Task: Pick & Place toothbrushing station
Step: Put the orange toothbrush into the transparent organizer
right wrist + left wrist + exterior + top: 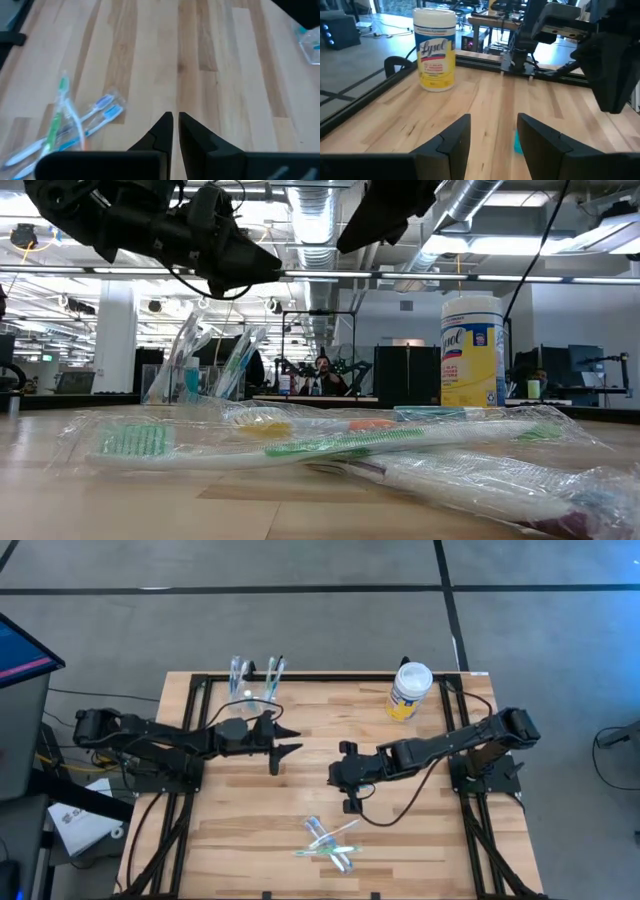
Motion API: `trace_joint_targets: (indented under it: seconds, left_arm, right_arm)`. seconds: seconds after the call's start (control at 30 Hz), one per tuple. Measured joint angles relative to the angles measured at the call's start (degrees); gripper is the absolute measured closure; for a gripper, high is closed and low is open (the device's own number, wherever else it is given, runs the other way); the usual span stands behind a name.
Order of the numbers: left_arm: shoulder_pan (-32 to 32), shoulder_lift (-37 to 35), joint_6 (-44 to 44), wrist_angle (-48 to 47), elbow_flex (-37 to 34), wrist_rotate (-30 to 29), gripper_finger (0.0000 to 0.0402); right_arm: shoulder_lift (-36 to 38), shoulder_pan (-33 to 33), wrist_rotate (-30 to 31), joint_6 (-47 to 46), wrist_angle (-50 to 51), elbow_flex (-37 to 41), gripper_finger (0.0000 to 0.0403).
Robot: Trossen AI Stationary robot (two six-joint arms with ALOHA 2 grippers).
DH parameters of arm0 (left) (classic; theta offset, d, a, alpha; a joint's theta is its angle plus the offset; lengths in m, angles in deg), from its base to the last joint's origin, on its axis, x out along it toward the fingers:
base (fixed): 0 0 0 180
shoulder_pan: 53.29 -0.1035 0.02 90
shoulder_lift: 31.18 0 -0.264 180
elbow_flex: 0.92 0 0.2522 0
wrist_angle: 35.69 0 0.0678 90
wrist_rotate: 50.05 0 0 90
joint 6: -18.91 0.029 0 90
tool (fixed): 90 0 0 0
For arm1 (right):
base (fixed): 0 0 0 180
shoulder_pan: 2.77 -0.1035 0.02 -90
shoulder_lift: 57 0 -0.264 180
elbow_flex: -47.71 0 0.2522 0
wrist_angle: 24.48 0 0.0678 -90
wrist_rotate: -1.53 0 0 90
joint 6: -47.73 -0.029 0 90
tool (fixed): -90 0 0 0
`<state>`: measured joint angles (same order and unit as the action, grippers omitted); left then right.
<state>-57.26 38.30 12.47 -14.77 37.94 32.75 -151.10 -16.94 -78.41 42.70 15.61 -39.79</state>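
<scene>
A small clear cup with several upright toothbrushes stands on its base at the table's far edge; it also shows in the low view. A loose bunch of plastic-wrapped toothbrushes lies flat near the front edge, and also shows in the low view and the right wrist view. My left gripper is open and empty above the table's middle, near side of the cup. A small teal-blue bit shows on the table between its fingers. My right gripper is shut and empty, above the table, far side of the wrapped bunch.
A bigger white-lidded jar with a yellow label stands at the far right of the table, and also shows in the left wrist view. Bare wood lies between the two grippers and along the table's left side. Black frame rails run along the table's edges.
</scene>
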Motion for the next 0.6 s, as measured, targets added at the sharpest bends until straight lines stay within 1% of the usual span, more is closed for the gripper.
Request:
trace_joint_targets:
  seconds: [0.13, 0.33, 0.43, 0.57, 0.6]
  left_arm:
    - [2.81, 0.0, 0.0, -0.19, 0.0, -0.03, 0.0247]
    - [8.82, 0.0, 0.0, -0.22, 0.0, -0.01, 0.0247]
    - [11.53, 0.0, 0.0, -0.22, 0.0, 0.01, 0.0247]
    - [13.84, 0.0, 0.0, -0.22, 0.0, 0.04, 0.0247]
    - [14.1, 0.0, 0.0, -0.2, 0.0, 0.06, 0.0247]
  right_arm:
    - [0.0, -1.07, -2.59, -0.01, 0.0, 0.0, 0.038]
    - [0.0, -2.96, -7.36, -0.03, 0.0, 0.02, 0.0376]
    - [-0.06, -4.31, -8.62, -0.6, -0.02, 0.02, 0.0376]
    - [-2.86, -5.67, -8.86, -0.87, 0.17, 0.21, 0.0378]
    - [-4.1, -5.94, -9.23, -0.78, -1.13, 0.12, 0.0379]
